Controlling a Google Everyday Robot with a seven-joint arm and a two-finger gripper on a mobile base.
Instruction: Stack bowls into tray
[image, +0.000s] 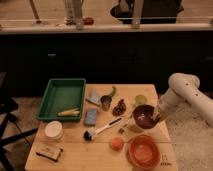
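The dark maroon bowl (144, 115) is held tilted above the wooden table (75, 152), right of centre. The wider orange bowl (144, 151) sits at the table's front right corner, apart from the maroon one. The green tray (53, 100) lies at the table's back left and holds a yellow banana-like item (69, 112). My gripper (158, 118), on the white arm (185, 95) coming in from the right, is at the maroon bowl's right rim.
Between tray and bowls lie a blue sponge (91, 116), a metal cup (106, 103), a dark grape-like cluster (119, 107), a white-handled brush (100, 131) and an orange fruit (116, 144). A white stack of dishes (53, 130) and a small box (49, 151) sit front left.
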